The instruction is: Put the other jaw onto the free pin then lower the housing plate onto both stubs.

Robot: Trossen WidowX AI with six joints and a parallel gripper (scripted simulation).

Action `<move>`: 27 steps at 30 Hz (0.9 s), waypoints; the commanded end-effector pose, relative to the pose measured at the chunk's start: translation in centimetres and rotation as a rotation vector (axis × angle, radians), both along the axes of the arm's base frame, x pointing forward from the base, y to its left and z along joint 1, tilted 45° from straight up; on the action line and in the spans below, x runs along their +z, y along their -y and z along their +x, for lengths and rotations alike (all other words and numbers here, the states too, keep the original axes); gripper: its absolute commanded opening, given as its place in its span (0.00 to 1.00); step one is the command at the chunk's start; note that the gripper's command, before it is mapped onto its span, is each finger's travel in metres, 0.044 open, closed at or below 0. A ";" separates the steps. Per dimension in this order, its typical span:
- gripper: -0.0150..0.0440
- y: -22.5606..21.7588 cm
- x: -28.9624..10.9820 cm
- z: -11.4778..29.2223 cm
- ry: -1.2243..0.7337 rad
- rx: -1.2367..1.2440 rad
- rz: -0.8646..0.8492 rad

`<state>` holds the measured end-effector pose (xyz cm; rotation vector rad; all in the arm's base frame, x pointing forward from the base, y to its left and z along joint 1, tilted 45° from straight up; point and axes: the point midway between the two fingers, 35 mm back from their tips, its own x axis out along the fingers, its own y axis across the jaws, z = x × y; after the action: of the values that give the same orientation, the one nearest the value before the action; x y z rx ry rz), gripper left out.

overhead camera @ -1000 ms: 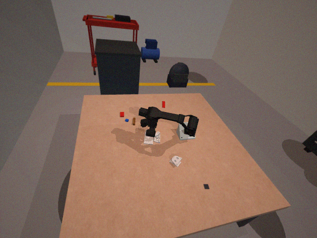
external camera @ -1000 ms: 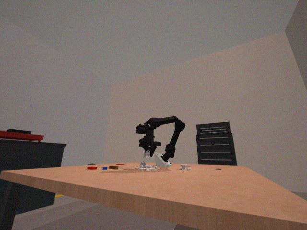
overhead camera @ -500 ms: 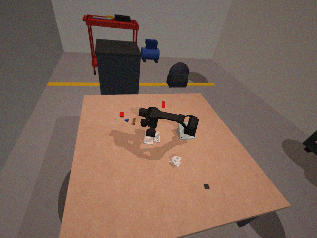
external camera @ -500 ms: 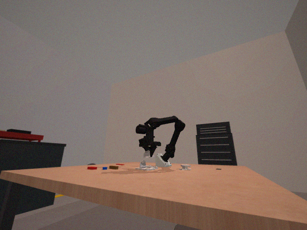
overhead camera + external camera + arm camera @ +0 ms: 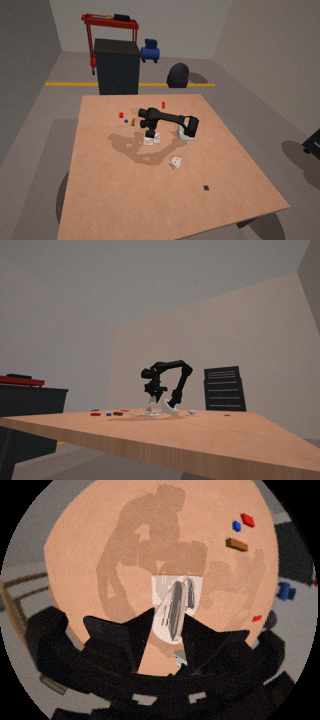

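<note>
Grey and beige walls surround a wooden table (image 5: 155, 206) (image 5: 180, 436) (image 5: 75, 545), whose near end is cut off at the bottom of the top view. Over it bends a black robot arm (image 5: 168, 116) (image 5: 169, 365), mounted on a pale wedge-shaped base (image 5: 181, 137) (image 5: 168, 407).

At its end, the gripper (image 5: 149, 134) (image 5: 156, 400) (image 5: 167, 612) points down, its fingers pinching a white jaw (image 5: 152, 399) (image 5: 171, 617). The exterior view shows this piece raised above a white base plate (image 5: 148, 142) (image 5: 153, 415) (image 5: 161, 582), with a gap between them. From above, the black gripper hides the held piece and part of the base plate. In the wrist view, the held piece appears nearly edge-on and covers part of what lies beneath, so the free pin and the gear teeth cannot be made out.

Another white jaw (image 5: 156, 138) (image 5: 190, 592) is at the base plate; its exact fit on a pin is too small to tell. Well apart from that assembly, a white housing plate (image 5: 176, 161) (image 5: 192, 411) rests on the table; its underside is hard to read.

Near one another are a red block (image 5: 121, 115) (image 5: 95, 414) (image 5: 247, 520), a small blue block (image 5: 126, 121) (image 5: 108, 414) (image 5: 236, 526) and a brown block (image 5: 133, 122) (image 5: 118, 413) (image 5: 236, 544).
</note>
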<state>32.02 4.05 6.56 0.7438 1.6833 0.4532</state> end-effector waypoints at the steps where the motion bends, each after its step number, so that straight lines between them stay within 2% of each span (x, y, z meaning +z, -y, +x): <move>1: 0.48 -0.2 -0.1 0.0 -0.003 -0.004 0.003; 27: 0.48 -3.2 -3.1 -0.5 -0.004 -0.006 0.004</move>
<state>31.58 6.92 3.76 0.7453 1.6849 0.4531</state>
